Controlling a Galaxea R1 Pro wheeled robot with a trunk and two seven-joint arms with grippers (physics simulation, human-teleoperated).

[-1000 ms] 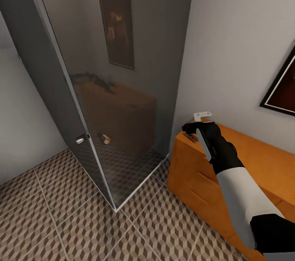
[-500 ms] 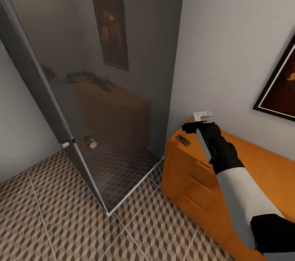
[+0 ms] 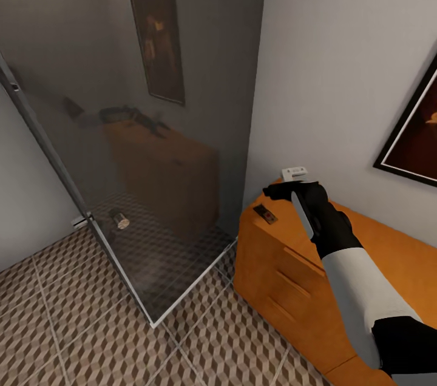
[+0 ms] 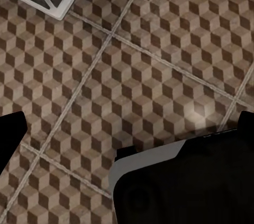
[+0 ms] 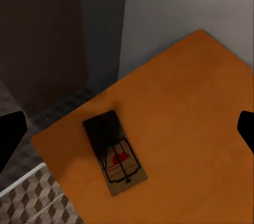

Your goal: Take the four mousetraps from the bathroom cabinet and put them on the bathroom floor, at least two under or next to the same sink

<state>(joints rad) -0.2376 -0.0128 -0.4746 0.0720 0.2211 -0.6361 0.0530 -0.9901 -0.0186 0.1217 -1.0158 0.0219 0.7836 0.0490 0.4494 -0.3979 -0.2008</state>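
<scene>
Matt wooden cabinet (image 3: 340, 264), glossy glass shower screen (image 3: 152, 131), patterned floor tiles (image 4: 132, 60)

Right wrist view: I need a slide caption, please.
Open right gripper hovers above a mousetrap lying near the corner of the orange cabinet top.

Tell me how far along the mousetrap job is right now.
Nothing looks done: no trap shows on the bathroom floor. In hand: the right gripper hovers open above one mousetrap lying near the corner of the cabinet, fingers not touching it. The left gripper hangs over bare tiles. Left: grasping this trap, finding the other three, and setting them on the floor by the sink.
</scene>
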